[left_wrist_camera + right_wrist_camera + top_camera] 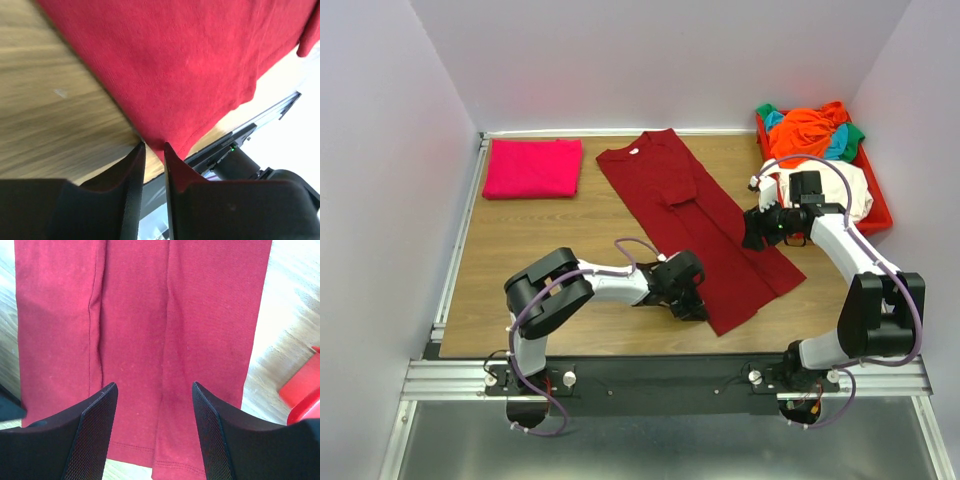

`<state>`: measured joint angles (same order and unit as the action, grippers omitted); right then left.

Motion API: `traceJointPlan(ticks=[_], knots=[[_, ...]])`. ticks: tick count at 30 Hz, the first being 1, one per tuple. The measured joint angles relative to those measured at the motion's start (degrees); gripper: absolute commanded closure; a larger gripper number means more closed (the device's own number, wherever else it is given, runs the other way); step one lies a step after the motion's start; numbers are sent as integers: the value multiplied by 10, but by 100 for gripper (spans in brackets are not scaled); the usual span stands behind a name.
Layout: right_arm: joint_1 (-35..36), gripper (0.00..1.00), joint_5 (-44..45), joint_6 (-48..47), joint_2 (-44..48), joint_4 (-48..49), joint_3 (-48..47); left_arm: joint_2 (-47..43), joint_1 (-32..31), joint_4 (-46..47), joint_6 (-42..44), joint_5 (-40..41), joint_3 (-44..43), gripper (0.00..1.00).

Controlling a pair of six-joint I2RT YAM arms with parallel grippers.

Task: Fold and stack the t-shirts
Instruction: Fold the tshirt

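A long maroon t-shirt (710, 220) lies folded lengthwise, running diagonally across the wooden table (540, 250). My left gripper (688, 298) is low at the shirt's near hem corner. In the left wrist view its jaws (154, 145) stand only a narrow gap apart, with the corner of the maroon t-shirt (190, 65) between the tips. My right gripper (757, 228) hovers open over the shirt's right edge. Its wrist view shows the maroon t-shirt (135, 315) and its hem between the wide-spread fingers (155, 385). A pink t-shirt (533, 168) lies folded at the back left.
A red tray (880, 215) at the back right holds a heap of orange (810, 130), green, teal and cream (855, 190) t-shirts; its corner (302, 390) shows beside the right gripper. An aluminium rail (670, 375) runs along the near edge. Walls enclose three sides.
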<state>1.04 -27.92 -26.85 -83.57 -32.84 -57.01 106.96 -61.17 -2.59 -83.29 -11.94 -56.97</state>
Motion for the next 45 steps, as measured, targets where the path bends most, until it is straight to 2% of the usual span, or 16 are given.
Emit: traceJointPlan(ticks=[1,2,4,5,9,16,20,27,33,36,39,40,41,43,45], knots=[[0,32,0,0,0,0,0,0,2,-1,1,1,0,80],[0,32,0,0,0,0,0,0,4,-4,5,6,0,86],[0,32,0,0,0,0,0,0,7,-6,10,12,0,87],[0,32,0,0,0,0,0,0,9,-7,13,13,0,94],[0,32,0,0,6,0,1,-3,18,-7,24,19,2,100],[0,32,0,0,10,0,2,-19,34,3,47,21,22,100],[0,32,-1,0,10,0,3,-50,37,6,71,17,69,100],[0,31,-10,0,11,0,3,-202,53,-33,96,6,202,100],[0,31,-28,-2,13,0,6,-292,85,-75,119,7,231,99],[0,31,-50,-11,15,-3,7,-316,109,-82,158,-3,226,94],[0,29,-86,-34,22,-14,8,-327,126,-83,202,-18,215,75],[0,28,-105,-48,25,-21,9,-335,127,-83,220,-24,210,60],[0,26,-114,-54,28,-24,9,-348,127,-80,233,-31,207,54],[0,23,-144,-82,38,-43,11,-378,127,-74,260,-43,203,46],[0,13,-164,-114,50,-59,14,-417,127,-64,286,-55,201,43]])
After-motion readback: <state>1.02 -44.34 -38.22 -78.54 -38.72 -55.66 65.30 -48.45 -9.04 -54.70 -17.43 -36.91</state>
